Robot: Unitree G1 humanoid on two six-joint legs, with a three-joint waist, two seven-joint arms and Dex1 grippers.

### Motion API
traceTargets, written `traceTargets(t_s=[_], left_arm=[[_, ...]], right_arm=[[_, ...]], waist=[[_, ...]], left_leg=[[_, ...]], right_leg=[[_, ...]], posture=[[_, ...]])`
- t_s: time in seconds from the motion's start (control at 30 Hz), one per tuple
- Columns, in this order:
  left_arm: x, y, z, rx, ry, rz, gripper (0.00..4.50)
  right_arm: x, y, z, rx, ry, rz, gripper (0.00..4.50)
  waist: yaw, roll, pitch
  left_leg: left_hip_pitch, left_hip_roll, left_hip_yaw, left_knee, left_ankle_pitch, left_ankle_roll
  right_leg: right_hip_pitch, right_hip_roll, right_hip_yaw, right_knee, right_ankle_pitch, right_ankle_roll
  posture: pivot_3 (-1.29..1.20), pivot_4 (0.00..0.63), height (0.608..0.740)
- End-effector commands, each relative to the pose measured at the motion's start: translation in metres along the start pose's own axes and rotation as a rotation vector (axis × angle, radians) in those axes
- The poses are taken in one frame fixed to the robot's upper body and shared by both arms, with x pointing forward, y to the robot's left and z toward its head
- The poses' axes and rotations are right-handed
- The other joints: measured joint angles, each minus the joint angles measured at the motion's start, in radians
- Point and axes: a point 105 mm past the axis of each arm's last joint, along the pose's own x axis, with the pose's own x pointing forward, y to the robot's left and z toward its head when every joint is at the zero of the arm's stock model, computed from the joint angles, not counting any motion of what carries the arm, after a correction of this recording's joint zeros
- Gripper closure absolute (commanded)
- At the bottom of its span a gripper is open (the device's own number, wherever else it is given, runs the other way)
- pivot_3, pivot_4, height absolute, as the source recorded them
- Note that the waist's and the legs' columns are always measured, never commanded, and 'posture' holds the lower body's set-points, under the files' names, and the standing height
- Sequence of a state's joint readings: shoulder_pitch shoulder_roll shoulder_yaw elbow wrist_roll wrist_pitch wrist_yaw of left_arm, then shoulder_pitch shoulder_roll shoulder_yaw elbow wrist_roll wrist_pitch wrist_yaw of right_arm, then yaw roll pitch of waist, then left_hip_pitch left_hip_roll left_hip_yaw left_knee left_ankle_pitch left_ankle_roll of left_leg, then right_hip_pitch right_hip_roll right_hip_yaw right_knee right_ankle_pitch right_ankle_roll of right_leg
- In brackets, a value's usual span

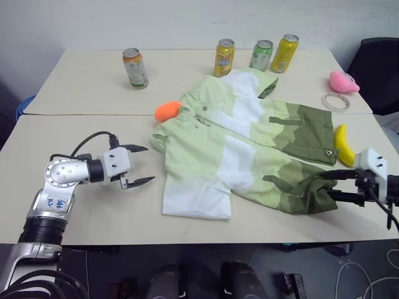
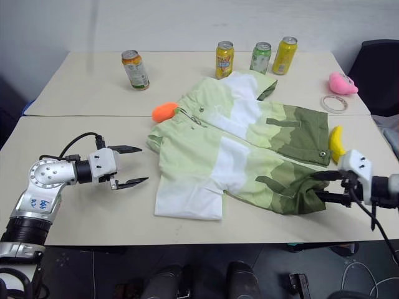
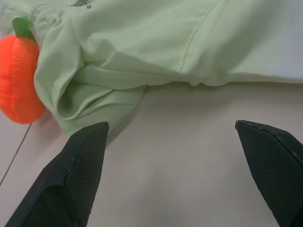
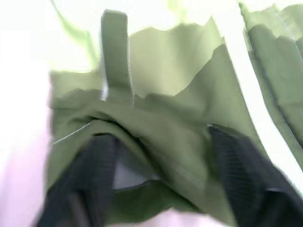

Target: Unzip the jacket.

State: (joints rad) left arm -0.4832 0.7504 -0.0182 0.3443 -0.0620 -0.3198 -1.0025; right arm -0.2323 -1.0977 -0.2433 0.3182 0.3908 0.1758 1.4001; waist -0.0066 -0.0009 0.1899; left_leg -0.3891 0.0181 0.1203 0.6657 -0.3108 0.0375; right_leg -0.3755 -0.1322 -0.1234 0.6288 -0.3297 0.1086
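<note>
The jacket [image 1: 249, 149] is spread flat on the table [image 1: 81, 87], in the space between the two claws. Its light green collar end is turned toward the left claw [image 1: 138, 165], and its dark olive bottom end is turned toward the right claw [image 1: 331, 185].

The left claw is held wide, with nothing in it. It is pointed at the jacket's light green collar, which is seen just ahead of its two black fingers [image 3: 80, 161] in the left wrist view. A gap of bare table is left between them. An orange toy [image 1: 167, 111] is seen beside that collar, past the claw.

The right claw is set at the olive hem. Bunched olive cloth is seen between its fingers [image 4: 236, 165] in the right wrist view. The cloth is being let go.

The jacket is judged to be soft, light and floppy. It is likely to wrinkle, slide and lift off the table when it is tugged. So the cloth should be held down near the zipper while the small pull near the collar [image 1: 201, 118] is gripped. The pull is tiny and thin, so it can be missed or slipped off easily. A yellow toy [image 1: 343, 144] lies just behind the right claw.
</note>
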Motion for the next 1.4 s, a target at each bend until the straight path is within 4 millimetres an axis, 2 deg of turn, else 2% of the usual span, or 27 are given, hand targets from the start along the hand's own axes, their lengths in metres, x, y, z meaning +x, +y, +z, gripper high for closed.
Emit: traceTargets(t_s=[0.03,0.07,0.17,0.27,0.37,0.47,0.57,0.67,0.77,0.93,1.0,1.07,1.27,1.37,1.4], left_arm=[[0.009,0.001,0.007,0.058,-0.047,-0.006,0.0],[0.013,0.0,0.009,0.057,-0.06,-0.018,0.0],[0.024,-0.001,0.011,0.074,-0.082,-0.033,0.0],[0.034,0.004,0.013,0.087,-0.095,-0.022,0.0],[0.043,0.004,0.016,0.1,-0.119,-0.03,0.0],[0.057,0.002,0.02,0.12,-0.135,-0.054,0.0],[0.069,0.001,0.018,0.128,-0.118,-0.08,0.0],[0.077,0.011,0.019,0.141,-0.113,-0.037,0.62],[0.086,0.006,0.018,0.145,-0.105,-0.067,1.6],[0.091,-0.004,0.009,0.114,-0.083,-0.102,3.19],[0.088,-0.009,0.005,0.072,-0.082,-0.124,3.91],[0.081,-0.018,0.001,0.02,-0.09,-0.169,4.5],[0.056,-0.049,0.004,-0.148,-0.153,-0.295,4.5],[0.029,-0.081,0.012,-0.209,-0.173,-0.405,4.5],[0.022,-0.085,0.016,-0.229,-0.179,-0.406,4.5]], right_arm=[[-0.025,-0.003,0.028,-0.029,-0.068,-0.078,0.17],[-0.029,-0.003,0.031,-0.036,-0.08,-0.092,0.05],[-0.033,0.004,0.052,0.003,-0.179,-0.084,0.05],[-0.025,0.015,0.07,-0.006,-0.202,-0.023,0.05],[-0.011,0.031,0.077,0.001,-0.204,0.069,0.05],[0.025,0.07,0.07,-0.012,-0.155,0.248,0.05],[0.064,0.093,0.059,-0.028,-0.185,0.28,0.05],[0.085,0.105,0.048,-0.073,-0.175,0.28,0.0],[0.107,0.108,0.035,-0.093,-0.158,0.214,0.0],[0.127,0.086,0.036,-0.146,-0.201,0.009,0.0],[0.13,0.083,0.038,-0.146,-0.22,-0.014,0.39],[0.133,0.084,0.036,-0.141,-0.213,-0.014,0.97],[0.129,0.087,0.028,-0.124,-0.189,0.016,3.13],[0.112,0.101,0.021,-0.098,-0.188,0.133,4.27],[0.105,0.105,0.016,-0.083,-0.171,0.171,4.45]], waist=[[0.006,0.0,0.0],[0.007,0.0,0.0],[0.011,0.0,0.0],[0.011,0.0,0.0],[0.011,0.0,0.0],[0.012,-0.001,0.0],[0.016,-0.006,0.0],[0.028,-0.006,0.0],[0.031,-0.007,-0.001],[0.031,-0.007,-0.001],[0.03,-0.007,-0.001],[0.027,-0.007,-0.001],[0.004,-0.007,-0.001],[0.0,-0.007,-0.001],[0.0,-0.007,-0.001]], left_leg=[[0.0,0.0,0.0,0.0,0.0,0.0],[0.0,0.0,0.0,0.001,0.0,0.0],[0.0,-0.001,-0.001,0.001,0.0,0.001],[0.0,-0.001,-0.001,0.001,0.001,0.001],[-0.001,-0.001,-0.001,0.001,0.001,0.001],[-0.001,-0.001,-0.002,0.001,0.001,0.001],[-0.002,-0.001,-0.003,0.001,0.001,0.001],[-0.003,-0.003,-0.003,0.003,0.001,0.002],[-0.003,-0.004,-0.003,0.003,0.001,0.004],[-0.004,-0.004,-0.003,0.004,0.002,0.004],[-0.004,-0.004,-0.003,0.005,0.002,0.005],[-0.003,-0.004,-0.003,0.004,0.002,0.005],[-0.002,-0.004,-0.003,0.002,0.002,0.004],[-0.002,-0.003,-0.003,0.001,0.002,0.004],[-0.001,-0.003,-0.003,0.0,0.001,0.004]], right_leg=[[0.0,0.0,0.0,0.0,0.0,0.0],[0.0,0.0,0.0,0.0,0.0,0.0],[0.0,0.0,0.0,0.0,0.001,0.001],[0.001,0.0,0.0,0.0,0.001,0.002],[0.0,-0.001,-0.001,0.0,0.001,0.002],[0.0,0.0,-0.002,0.0,0.001,0.002],[0.001,0.0,-0.003,0.0,0.001,0.002],[0.0,-0.001,-0.003,0.0,0.001,0.003],[0.0,-0.001,-0.003,-0.001,0.003,0.005],[0.001,-0.001,-0.003,0.0,0.003,0.005],[0.001,-0.001,-0.003,0.0,0.003,0.006],[0.001,-0.001,-0.003,0.0,0.003,0.006],[0.001,-0.001,-0.003,0.0,0.003,0.006],[0.001,-0.001,-0.003,-0.001,0.003,0.006],[0.002,-0.001,-0.002,-0.001,0.003,0.005]], posture=[[0.0,0.15,0.74],[0.0,0.15,0.74],[0.0,0.15,0.74],[0.0,0.15,0.74],[0.0,0.15,0.74],[0.0,0.15,0.74],[0.0,0.15,0.74],[0.0,0.15,0.74],[0.0,0.15,0.74],[0.0,0.15,0.74],[0.0,0.15,0.74],[0.0,0.15,0.74],[0.0,0.15,0.74],[0.0,0.15,0.74],[0.0,0.15,0.74]])
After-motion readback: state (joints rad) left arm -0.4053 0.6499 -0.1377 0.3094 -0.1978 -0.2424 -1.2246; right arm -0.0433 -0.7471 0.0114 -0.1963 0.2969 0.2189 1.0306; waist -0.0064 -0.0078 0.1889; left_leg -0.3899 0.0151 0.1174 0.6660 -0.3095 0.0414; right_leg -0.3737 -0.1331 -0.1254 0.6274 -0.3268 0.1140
